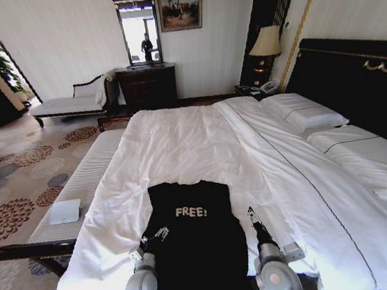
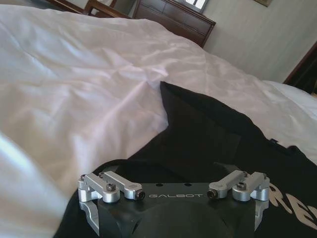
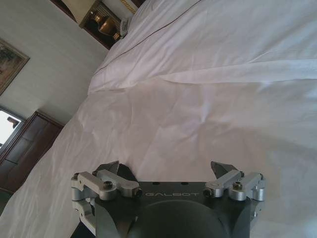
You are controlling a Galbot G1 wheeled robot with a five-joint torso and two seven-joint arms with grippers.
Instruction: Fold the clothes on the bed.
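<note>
Matt black cloth T-shirt point(image 1: 197, 239)

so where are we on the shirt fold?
Sleeves look already tucked in: the black T-shirt lies at full body width on the bed, "FREE!" facing up. The left gripper and right gripper sit open at its side edges, holding nothing. The lengthwise fold is still to do.
</note>
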